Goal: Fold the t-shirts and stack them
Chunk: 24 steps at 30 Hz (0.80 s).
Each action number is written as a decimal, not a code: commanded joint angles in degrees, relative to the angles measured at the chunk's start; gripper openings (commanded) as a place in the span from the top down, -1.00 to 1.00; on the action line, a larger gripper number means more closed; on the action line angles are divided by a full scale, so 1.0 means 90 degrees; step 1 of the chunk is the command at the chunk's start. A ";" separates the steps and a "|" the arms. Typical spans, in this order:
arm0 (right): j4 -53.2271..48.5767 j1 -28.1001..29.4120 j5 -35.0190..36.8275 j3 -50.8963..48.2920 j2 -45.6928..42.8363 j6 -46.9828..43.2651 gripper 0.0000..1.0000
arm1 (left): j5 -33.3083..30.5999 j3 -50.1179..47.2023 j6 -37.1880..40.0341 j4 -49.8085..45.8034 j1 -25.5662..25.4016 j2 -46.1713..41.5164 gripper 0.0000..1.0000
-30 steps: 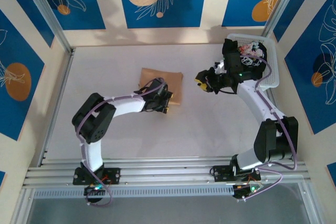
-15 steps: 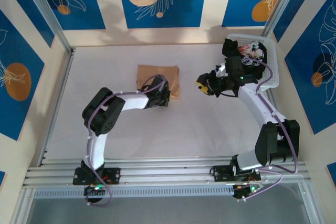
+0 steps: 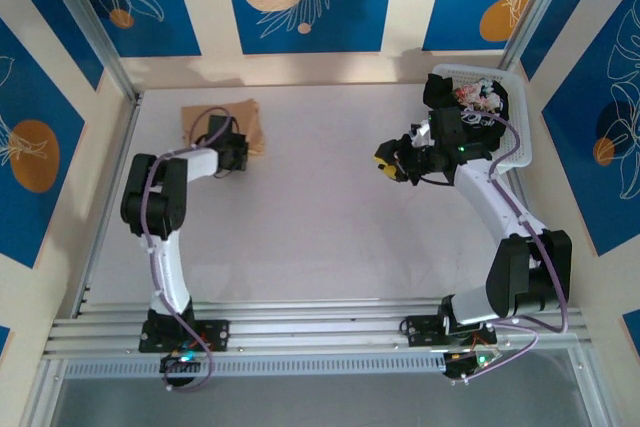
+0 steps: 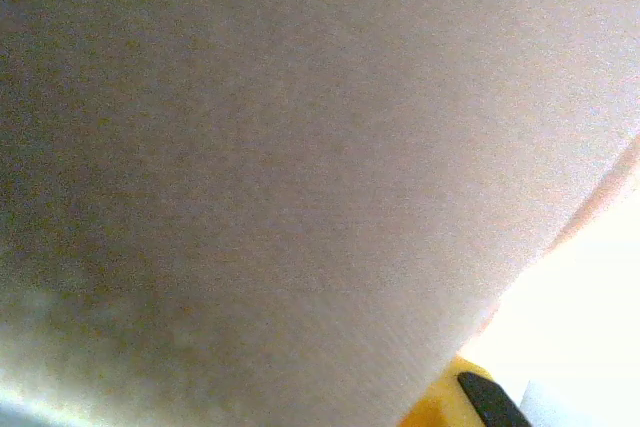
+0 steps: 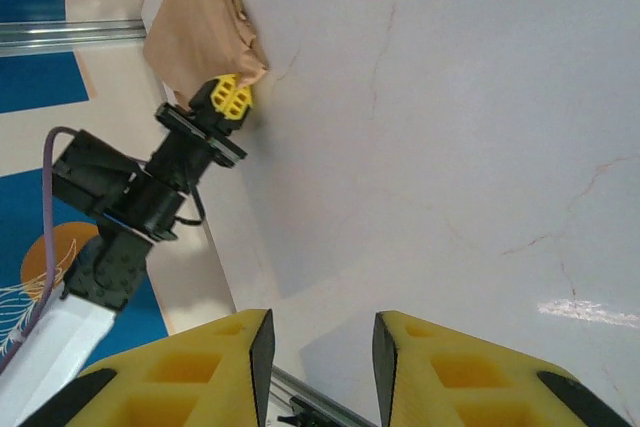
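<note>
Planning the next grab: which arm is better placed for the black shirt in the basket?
Right: the right gripper, open, hovers beside the basket with the black shirt; the left gripper is far off at the tan shirt.

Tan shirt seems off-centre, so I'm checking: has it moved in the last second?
Yes. The tan shirt slid left and away, from the middle to the far-left corner of the table.

In the left wrist view the tan t-shirt [image 4: 300,147] is blurred, and the bottom edge cuts off all but one yellow fingertip [image 4: 465,397] of the left gripper [image 3: 238,154], so its jaws cannot be judged. At the upper right of the top view, the right arm [image 3: 470,152] hides much of the black t-shirt [image 3: 478,95], whose print is too small to read.
</note>
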 commanded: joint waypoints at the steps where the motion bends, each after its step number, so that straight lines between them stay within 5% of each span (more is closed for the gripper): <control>1: -0.0060 -0.0027 -0.0163 0.0034 0.0020 -0.0038 0.30 | 0.0515 0.0559 0.1279 -0.0571 0.0445 0.0345 0.88; 8: -0.0092 -0.0002 -0.0134 0.0146 0.0141 -0.0044 0.30 | 0.0625 0.1880 0.2401 -0.2213 0.1030 0.0983 0.85; 19: 0.0681 0.0013 0.0201 0.0020 -0.0369 0.0161 0.31 | 0.0454 0.2047 0.2936 -0.3008 0.1357 0.0882 0.81; 21: 0.0783 0.0013 0.0187 0.0009 -0.0410 0.0189 0.28 | 0.0582 0.2037 0.2931 -0.2928 0.1363 0.0855 0.65; 24: 0.0838 0.0012 0.0130 0.0052 -0.0448 0.0226 0.09 | 0.0754 0.2081 0.2973 -0.2859 0.1321 0.0685 -0.04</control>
